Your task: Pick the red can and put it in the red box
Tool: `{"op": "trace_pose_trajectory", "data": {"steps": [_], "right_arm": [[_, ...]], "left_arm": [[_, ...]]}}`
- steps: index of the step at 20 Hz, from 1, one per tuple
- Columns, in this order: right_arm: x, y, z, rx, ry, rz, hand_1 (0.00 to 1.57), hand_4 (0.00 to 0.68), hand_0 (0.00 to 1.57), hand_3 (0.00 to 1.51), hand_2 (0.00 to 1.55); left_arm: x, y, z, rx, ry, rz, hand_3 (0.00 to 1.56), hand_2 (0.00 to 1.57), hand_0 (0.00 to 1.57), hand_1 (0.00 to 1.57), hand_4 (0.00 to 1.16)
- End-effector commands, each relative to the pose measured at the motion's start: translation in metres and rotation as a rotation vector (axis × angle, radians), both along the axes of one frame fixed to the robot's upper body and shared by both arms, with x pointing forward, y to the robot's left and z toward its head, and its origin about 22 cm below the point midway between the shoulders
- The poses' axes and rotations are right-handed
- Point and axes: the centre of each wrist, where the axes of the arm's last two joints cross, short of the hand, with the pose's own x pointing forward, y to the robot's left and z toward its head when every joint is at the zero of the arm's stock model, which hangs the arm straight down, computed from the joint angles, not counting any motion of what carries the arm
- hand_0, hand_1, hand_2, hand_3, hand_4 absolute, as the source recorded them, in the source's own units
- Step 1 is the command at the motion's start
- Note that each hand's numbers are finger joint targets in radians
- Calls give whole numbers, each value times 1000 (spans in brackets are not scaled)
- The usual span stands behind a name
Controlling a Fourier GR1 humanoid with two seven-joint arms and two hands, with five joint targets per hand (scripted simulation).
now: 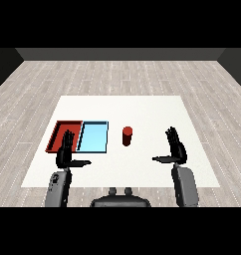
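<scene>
- The red can (pixel 127 135) stands upright on the white desk (pixel 142 107), near the middle, with no hand touching it.
- Just left of the can, with a strip of bare desk between, lies the blue tray (pixel 93 137); nothing shows inside it.
- The red tray (pixel 59 130) lies beside the blue tray on its far left side, their long edges meeting. What shows of its floor is bare.
- The can is therefore outside both trays, with the blue tray between it and the red tray.
- The right hand (pixel 176 148) is held over the desk to the right of the can and a little nearer the robot, well apart from it. Its fingers (pixel 171 134) are straight and point away from the robot, and its thumb sticks out to the left toward the can's side. It is spread wide and holds nothing.
- The left hand (pixel 66 153) is held at the near edge of the trays, its fingers (pixel 68 138) overlapping the near corner of the red tray in the view. Its fingers are straight too, thumb out to the right, and it holds nothing.
- Whether either hand touches the desk cannot be told.
- Both grey forearms come in from the lower corners, the left (pixel 58 189) and the right (pixel 185 186).
- A grey plank floor (pixel 122 74) surrounds the desk.
</scene>
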Motion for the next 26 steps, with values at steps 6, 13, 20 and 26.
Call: {"op": "trace_pose_trajectory", "data": {"steps": [6, 13, 20, 26], "right_arm": [[12, 15, 3, 51, 27, 31, 0, 0, 0, 0, 0], [33, 29, 0, 81, 58, 61, 0, 0, 0, 0, 0], [35, 67, -24, 87, 87, 93, 0, 0, 0, 0, 0], [47, 52, -9, 148, 113, 131, 0, 0, 0, 0, 0]], "left_arm": [[-9, -14, -1, 1, 10, 7, 0, 0, 0, 0, 0], [-2, 0, -1, -5, -23, -1, 0, 0, 0, 0, 0], [-14, -4, 7, -9, -22, 14, 0, 0, 0, 0, 0], [-2, 2, 9, -10, -14, -2, 0, 0, 0, 0, 0]]}}
